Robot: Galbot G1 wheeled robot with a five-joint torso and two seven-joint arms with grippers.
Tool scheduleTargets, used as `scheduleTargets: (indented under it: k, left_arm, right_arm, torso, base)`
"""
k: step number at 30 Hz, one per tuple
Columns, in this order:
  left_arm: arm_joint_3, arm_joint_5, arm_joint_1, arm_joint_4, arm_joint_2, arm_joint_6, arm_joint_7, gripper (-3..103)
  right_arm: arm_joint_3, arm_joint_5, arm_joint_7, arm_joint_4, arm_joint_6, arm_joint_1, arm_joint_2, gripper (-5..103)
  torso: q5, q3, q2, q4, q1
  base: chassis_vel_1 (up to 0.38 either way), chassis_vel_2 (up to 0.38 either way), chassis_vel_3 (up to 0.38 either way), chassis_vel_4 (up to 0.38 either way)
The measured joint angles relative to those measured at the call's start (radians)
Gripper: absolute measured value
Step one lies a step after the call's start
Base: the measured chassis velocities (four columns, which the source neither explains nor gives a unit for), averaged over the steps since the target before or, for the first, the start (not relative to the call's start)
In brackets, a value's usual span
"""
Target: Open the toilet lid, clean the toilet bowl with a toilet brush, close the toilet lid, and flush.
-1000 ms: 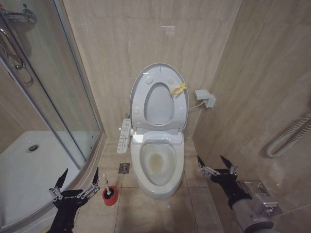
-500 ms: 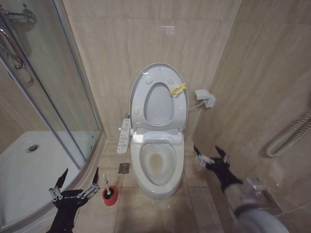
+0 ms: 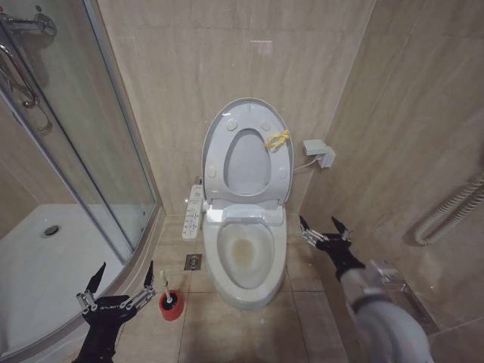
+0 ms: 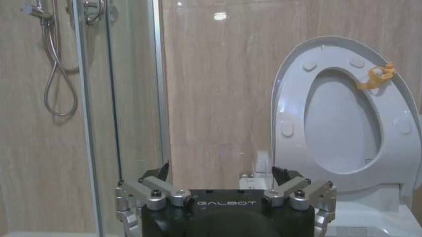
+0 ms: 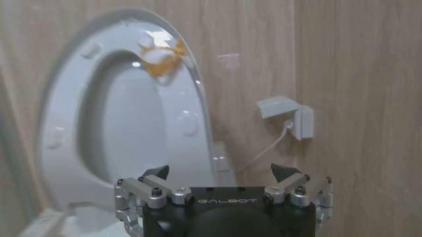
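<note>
The toilet lid (image 3: pixel 214 136) stands upright against the wall with the seat raised against it, a yellow tie (image 3: pixel 277 139) on its right side; it also appears as the toilet lid (image 4: pixel 290 89) and the toilet lid (image 5: pixel 72 84). Below lies the toilet bowl (image 3: pixel 246 253), its inside slightly yellowish. The toilet brush (image 3: pixel 163 285) stands in a red holder cup (image 3: pixel 171 307) on the floor left of the bowl. My left gripper (image 3: pixel 119 280) hangs open just left of the brush. My right gripper (image 3: pixel 324 225) is open, right of the bowl, near its rim height.
A glass shower enclosure (image 3: pixel 113 151) and white shower tray (image 3: pixel 45 265) fill the left. A control panel (image 3: pixel 193 212) hangs on the toilet's left side. A wall socket box (image 3: pixel 321 153) sits right of the lid. A floor drain (image 3: pixel 193 262) lies left of the bowl. A corrugated hose (image 3: pixel 450 212) hangs on the right wall.
My right gripper has moved forward, toward the toilet's right side. The left gripper and the brush have stayed put.
</note>
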Motion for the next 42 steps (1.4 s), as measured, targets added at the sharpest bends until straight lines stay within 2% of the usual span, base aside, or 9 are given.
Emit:
scheduleTargets:
  k: [2,12,15,17,19,20,24,37,42]
  left_arm:
    - [0.000,0.000,0.000,0.000,0.000,0.000,0.000,100]
    - [0.000,0.000,0.000,0.000,0.000,0.000,0.000,100]
    - [0.000,0.000,0.000,0.000,0.000,0.000,0.000,100]
    - [0.000,0.000,0.000,0.000,0.000,0.000,0.000,100]
    - [0.000,0.000,0.000,0.000,0.000,0.000,0.000,100]
    - [0.000,0.000,0.000,0.000,0.000,0.000,0.000,100]
    - [0.000,0.000,0.000,0.000,0.000,0.000,0.000,100]
    - [0.000,0.000,0.000,0.000,0.000,0.000,0.000,100]
    - [0.000,0.000,0.000,0.000,0.000,0.000,0.000,100]
  right_arm:
    - [-0.007,0.002,0.011,-0.070,0.006,0.064,-0.018,100]
    - [-0.017,0.007,0.018,-0.119,0.009,0.114,-0.030,100]
    - [-0.039,0.019,0.034,-0.213,0.010,0.226,-0.054,100]
    - [-0.048,0.024,0.040,-0.250,0.010,0.269,-0.063,100]
    - [-0.049,0.039,0.051,-0.292,0.013,0.326,-0.084,100]
    - [-0.044,0.044,0.055,-0.300,0.015,0.335,-0.094,100]
    - [-0.035,0.049,0.062,-0.315,0.016,0.349,-0.112,100]
    - [-0.058,0.055,0.079,-0.426,0.018,0.477,-0.140,100]
    - [-0.088,0.055,0.079,-0.518,0.055,0.588,-0.152,100]
  torso:
    - [0.0001,0.000,0.000,0.0005,0.000]
    - [0.0000,0.000,0.000,-0.0007,0.000]
    - [0.0001,0.000,0.000,0.0002,0.000]
    - [0.0001,0.000,0.000,-0.0001,0.000]
    - [0.0000,0.000,0.000,0.0011,0.000]
    - [-0.0003,0.000,0.000,-0.0002,0.000]
    - [0.0003,0.000,0.000,-0.0007,0.000]
    - [0.0001,0.000,0.000,-0.0002,0.000]
    - [0.0001,0.000,0.000,0.0000,0.000]
  base:
    - [0.000,0.000,0.000,0.000]
    - [0.000,0.000,0.000,0.000]
    - [0.000,0.000,0.000,0.000]
    - [0.000,0.000,0.000,0.000]
    - [0.000,0.000,0.000,0.000]
    - [0.000,0.000,0.000,0.000]
    - [0.000,0.000,0.000,0.000]
    - [0.000,0.000,0.000,0.000]
    - [0.000,0.000,0.000,0.000]
